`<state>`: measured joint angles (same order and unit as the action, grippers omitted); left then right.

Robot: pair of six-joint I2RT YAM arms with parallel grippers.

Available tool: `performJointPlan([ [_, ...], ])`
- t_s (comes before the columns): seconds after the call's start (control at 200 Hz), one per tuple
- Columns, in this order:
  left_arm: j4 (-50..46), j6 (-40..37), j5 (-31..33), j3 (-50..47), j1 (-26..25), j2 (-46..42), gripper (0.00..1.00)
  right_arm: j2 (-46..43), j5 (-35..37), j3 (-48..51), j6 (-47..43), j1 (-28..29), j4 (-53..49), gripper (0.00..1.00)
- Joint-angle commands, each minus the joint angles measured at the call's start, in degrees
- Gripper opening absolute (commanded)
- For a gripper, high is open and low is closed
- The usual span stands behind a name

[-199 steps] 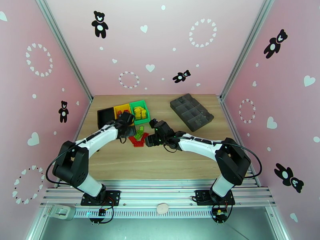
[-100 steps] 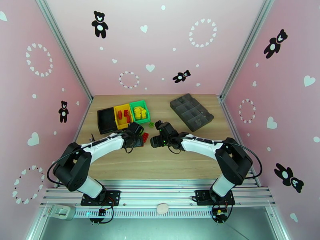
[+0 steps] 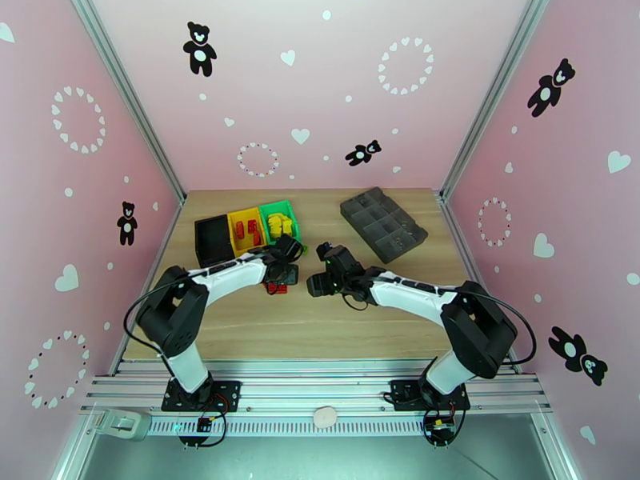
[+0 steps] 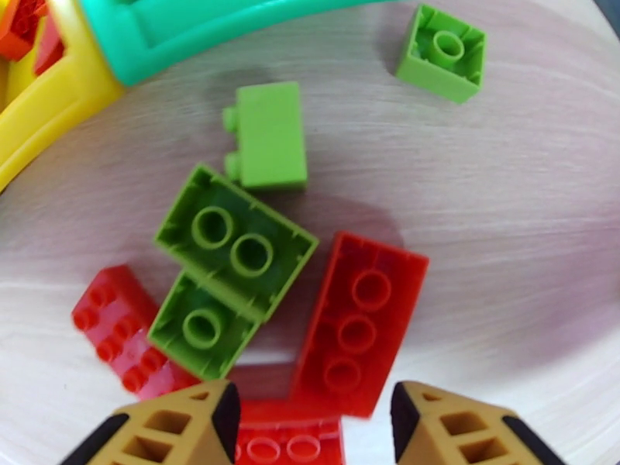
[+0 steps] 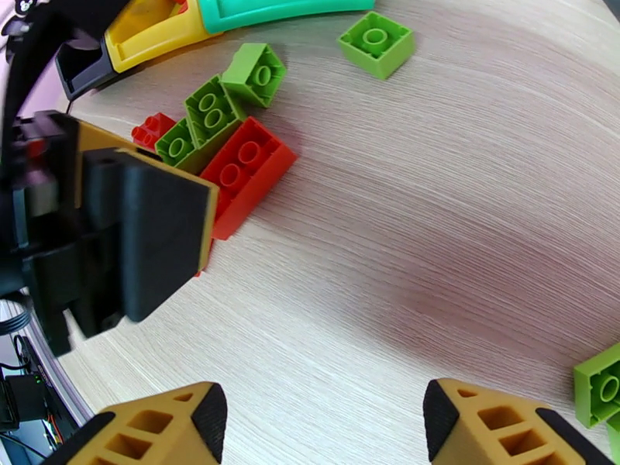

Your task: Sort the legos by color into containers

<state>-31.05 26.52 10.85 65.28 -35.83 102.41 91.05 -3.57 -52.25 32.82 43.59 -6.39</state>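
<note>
From overhead, the loose legos (image 3: 278, 288) are largely covered by the left gripper (image 3: 285, 268) — too small and too hidden to be counted. In the left wrist view, a red brick (image 4: 288, 447) is cut off by the picture's edge, and the green bin (image 4: 194, 25) and yellow bin (image 4: 46, 110) are cropped at the top and top left. In the right wrist view, a green brick (image 5: 601, 393) — at the right — is clipped by the edge.
</note>
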Motion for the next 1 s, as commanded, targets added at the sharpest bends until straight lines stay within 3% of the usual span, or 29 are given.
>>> performJointPlan([
  [0.0, -0.9, -1.7, -1.0, 2.7, -0.6, 1.9, 0.57, -2.6, 0.7, 1.2, 0.0, -0.5, -1.3, 0.71],
  [0.476, -1.4, -2.3, -0.2, 6.1, -1.3, 8.0, 0.55, -4.8, 0.6, 2.2, -0.1, -1.5, -1.4, 0.71],
  [0.781, -3.5, -2.4, 1.6, 8.5, -3.1, 8.2, 0.34, -4.7, 0.3, 2.3, 0.2, -1.7, -1.2, 0.70],
  [0.996, -5.2, -2.2, 3.3, 7.3, -2.7, 2.4, 0.33, -3.5, 5.1, -1.8, 3.4, -1.7, -5.9, 0.76],
])
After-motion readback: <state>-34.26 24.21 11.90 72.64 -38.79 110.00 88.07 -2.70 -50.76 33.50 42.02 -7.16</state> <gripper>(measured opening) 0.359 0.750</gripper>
